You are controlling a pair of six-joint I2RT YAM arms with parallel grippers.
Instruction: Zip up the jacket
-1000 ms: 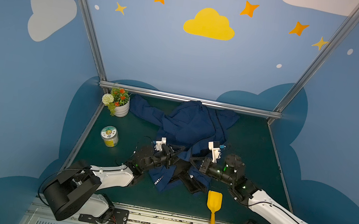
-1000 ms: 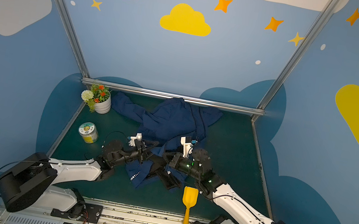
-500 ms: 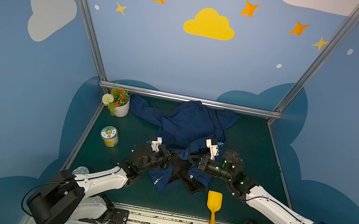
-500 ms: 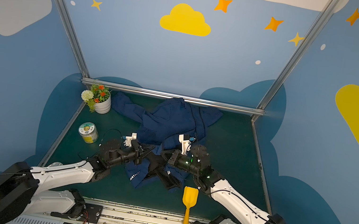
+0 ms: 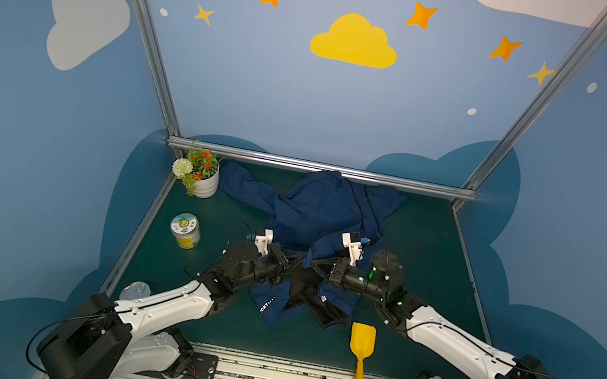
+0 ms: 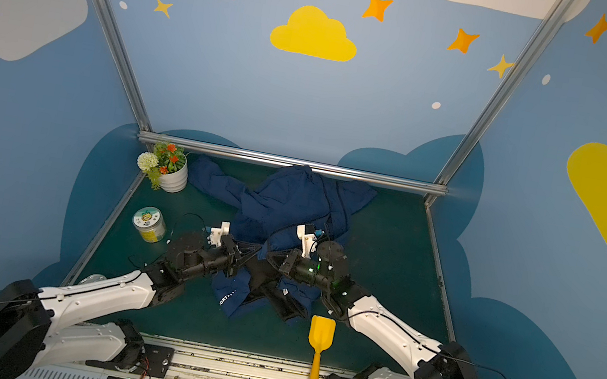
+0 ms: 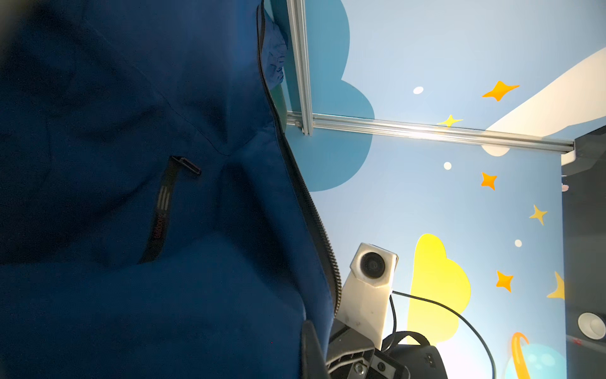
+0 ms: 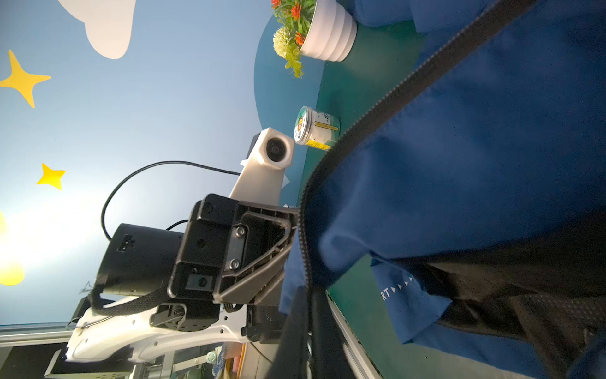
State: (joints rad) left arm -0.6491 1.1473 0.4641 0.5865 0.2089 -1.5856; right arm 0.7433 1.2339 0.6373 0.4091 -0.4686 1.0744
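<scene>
The navy-blue jacket (image 5: 324, 207) (image 6: 291, 201) lies crumpled on the green table, from the back rail to the front middle. Its black lining (image 5: 319, 303) and white lettering (image 5: 266, 304) show at the front. Both grippers meet over its front part, tips almost touching. My left gripper (image 5: 292, 265) (image 7: 316, 341) is shut on the jacket's blue fabric beside a toothed zipper edge (image 7: 314, 213). My right gripper (image 5: 316, 264) (image 8: 309, 328) is shut on the jacket's other zipper edge (image 8: 377, 108), which runs straight into its fingers. The zipper slider is not in view.
A white flower pot (image 5: 202, 181) stands at the back left, with a small jar (image 5: 185, 229) in front of it. A yellow scoop (image 5: 361, 348) lies at the front, right of the jacket's hem. A metal rail (image 5: 322, 168) bounds the back of the table.
My left gripper has closed on the jacket's edge, and the left arm has swung lower. The right gripper has stayed shut and shifted slightly left.
</scene>
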